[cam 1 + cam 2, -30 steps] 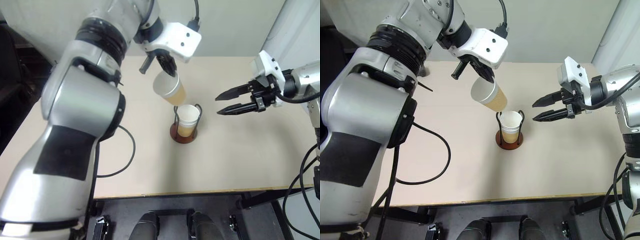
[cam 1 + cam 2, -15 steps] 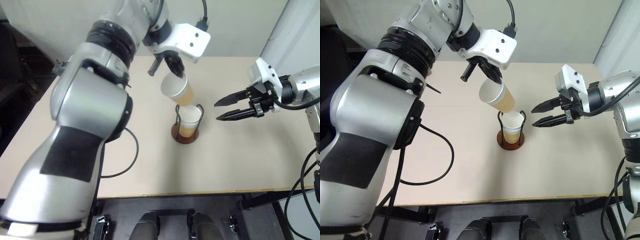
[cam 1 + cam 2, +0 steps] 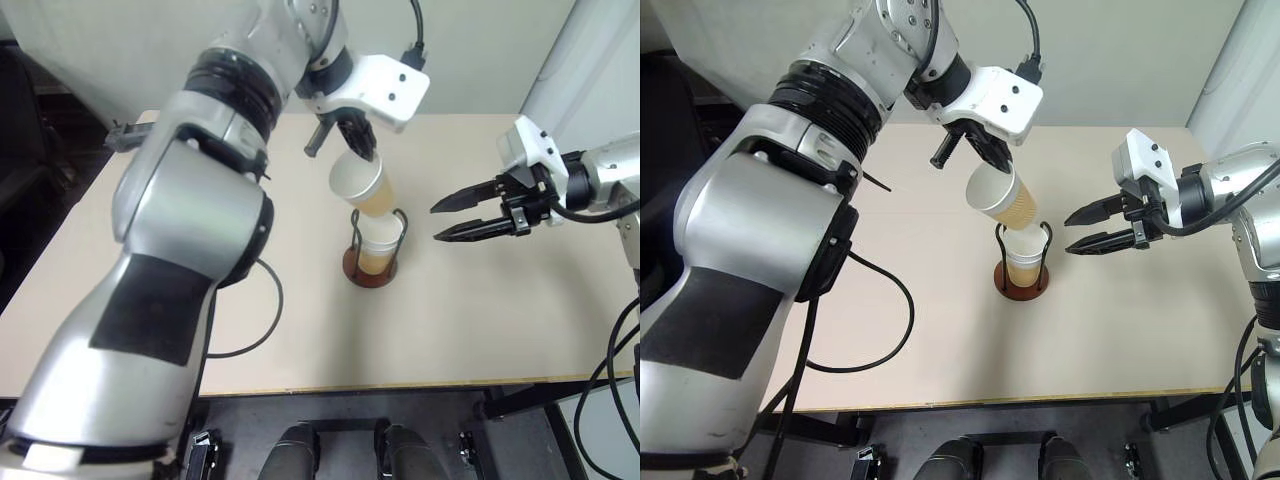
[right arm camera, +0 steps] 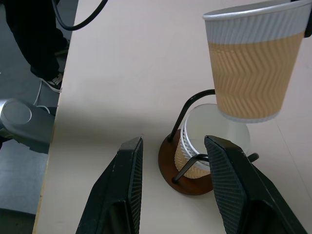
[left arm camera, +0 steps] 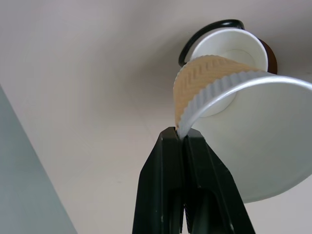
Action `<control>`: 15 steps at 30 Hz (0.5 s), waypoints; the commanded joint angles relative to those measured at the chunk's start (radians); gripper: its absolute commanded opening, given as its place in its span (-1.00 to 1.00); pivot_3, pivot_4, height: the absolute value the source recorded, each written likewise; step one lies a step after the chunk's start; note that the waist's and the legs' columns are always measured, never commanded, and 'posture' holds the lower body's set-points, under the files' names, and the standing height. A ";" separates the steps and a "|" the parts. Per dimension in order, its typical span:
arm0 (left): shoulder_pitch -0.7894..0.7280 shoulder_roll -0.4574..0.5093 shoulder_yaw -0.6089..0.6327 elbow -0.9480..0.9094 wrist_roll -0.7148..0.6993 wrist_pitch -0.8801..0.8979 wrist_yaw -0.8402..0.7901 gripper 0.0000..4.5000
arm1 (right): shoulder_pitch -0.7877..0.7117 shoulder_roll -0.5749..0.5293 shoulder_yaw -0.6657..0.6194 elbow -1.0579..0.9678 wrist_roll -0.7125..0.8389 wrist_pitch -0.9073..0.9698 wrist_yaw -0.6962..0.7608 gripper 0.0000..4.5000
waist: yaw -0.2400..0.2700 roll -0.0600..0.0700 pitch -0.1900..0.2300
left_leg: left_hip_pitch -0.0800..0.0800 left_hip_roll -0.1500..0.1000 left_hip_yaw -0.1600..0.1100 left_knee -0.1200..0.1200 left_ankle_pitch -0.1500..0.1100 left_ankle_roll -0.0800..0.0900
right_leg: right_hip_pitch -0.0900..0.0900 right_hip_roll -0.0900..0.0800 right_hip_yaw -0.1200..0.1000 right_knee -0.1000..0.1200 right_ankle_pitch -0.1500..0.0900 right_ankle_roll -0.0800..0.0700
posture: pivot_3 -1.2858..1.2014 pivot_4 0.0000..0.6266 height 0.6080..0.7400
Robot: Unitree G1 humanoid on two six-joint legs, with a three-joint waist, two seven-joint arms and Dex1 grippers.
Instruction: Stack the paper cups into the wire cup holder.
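Since a second ago the left gripper (image 3: 992, 156) has shifted its tilted paper cup (image 3: 1005, 196) only slightly sideways above the wire cup holder (image 3: 1024, 272); the stacked cups (image 3: 1024, 253) inside have not moved. The table (image 3: 480, 310), a smooth pale beige top, is cut off at its far left by the left arm, and its near edge runs below the holder with bare surface all round. The held cup is tapered, ribbed tan card with a white rim, tilted, its base over the holder's mouth; the black fingers (image 5: 168, 161) are clenched on its rim, one inside and one outside. The holder stands near the table's middle, a round reddish-brown base with thin dark wire loops, the base partly hidden by the cups. The right gripper (image 3: 438, 222) hangs beside the holder toward the right edge, jaws spread and empty
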 commanded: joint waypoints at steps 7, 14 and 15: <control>0.002 -0.002 0.018 -0.009 0.008 -0.002 -0.020 -0.99 | -0.010 -0.011 -0.039 -0.027 0.018 -0.003 -0.011 -0.11 | 0.000 0.000 0.000 | 0.000 -0.001 0.000 0.000 0.000 0.000 | 0.000 0.000 0.000 0.000 0.000 0.000 | 0.03 -0.52 1.00; 0.001 -0.012 0.023 -0.010 0.004 -0.005 -0.019 -0.99 | -0.008 -0.013 -0.040 -0.034 0.021 0.000 -0.015 -0.11 | 0.000 0.000 0.000 | 0.000 -0.001 0.000 0.000 0.000 0.001 | 0.000 -0.001 0.000 0.000 0.000 0.001 | 0.03 -0.52 1.00; 0.001 -0.014 0.023 -0.010 0.004 -0.006 -0.020 -0.99 | -0.008 -0.014 -0.041 -0.035 0.020 0.000 -0.015 -0.11 | 0.000 0.000 0.000 | 0.000 -0.001 0.000 0.000 0.000 0.001 | 0.000 0.000 0.000 0.000 0.000 0.001 | 0.03 -0.52 1.00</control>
